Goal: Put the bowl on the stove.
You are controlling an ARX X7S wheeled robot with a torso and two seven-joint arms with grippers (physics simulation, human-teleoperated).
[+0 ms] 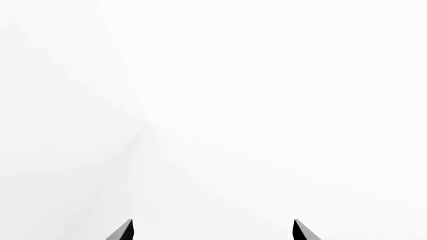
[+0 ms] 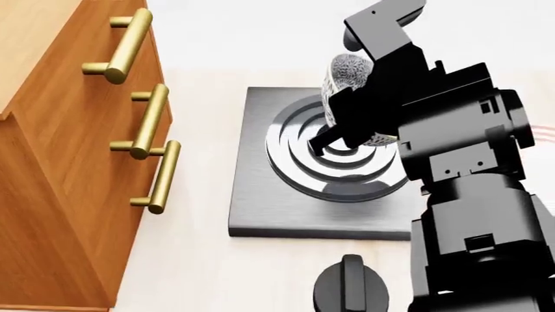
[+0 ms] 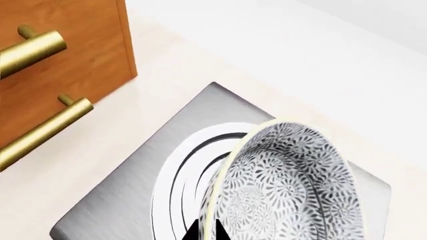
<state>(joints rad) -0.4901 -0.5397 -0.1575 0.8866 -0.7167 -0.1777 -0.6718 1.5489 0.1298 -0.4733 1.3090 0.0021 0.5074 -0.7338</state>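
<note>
The bowl (image 3: 293, 185), white with a grey-blue floral pattern, hangs tilted on its edge just above the stove's burner rings. My right gripper (image 3: 207, 231) is shut on its pale rim, one fingertip on each side. In the head view the bowl (image 2: 349, 70) shows partly behind the black right arm, over the middle of the dark-grey square stove (image 2: 260, 195). The stove (image 3: 133, 185) lies flat on the pale counter. My left gripper (image 1: 213, 231) is open, with only blank white surface in front of it; it does not show in the head view.
A wooden cabinet (image 2: 52, 143) with brass bar handles (image 2: 154, 175) stands close to the stove's left side. A round black knob (image 2: 347, 286) sits on the counter in front of the stove. The right arm's bulk (image 2: 468, 195) covers the stove's right part.
</note>
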